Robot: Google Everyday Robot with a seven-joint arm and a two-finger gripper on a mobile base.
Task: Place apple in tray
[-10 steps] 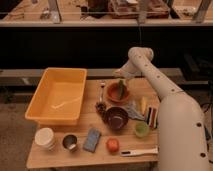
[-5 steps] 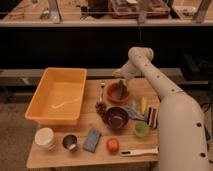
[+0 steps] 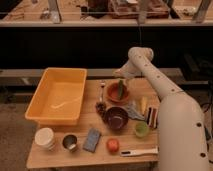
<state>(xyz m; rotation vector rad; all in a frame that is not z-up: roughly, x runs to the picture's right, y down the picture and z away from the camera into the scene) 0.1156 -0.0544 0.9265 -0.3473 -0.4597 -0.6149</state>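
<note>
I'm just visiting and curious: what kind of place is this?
Likely a robot test lab staged as a kitchen: a wooden table crowded with a yellow tray, a dark purple bowl and an apple, and the robot's hand poised near the orange-brown bowl.

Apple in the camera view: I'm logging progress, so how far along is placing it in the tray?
Done: nothing yet; the apple lies on the table near its front edge, apart from the tray. In hand: the tool, open and empty, hovers by the orange-brown bowl at the far side. Left: reach, grasp, carry, release in the tray.
</note>
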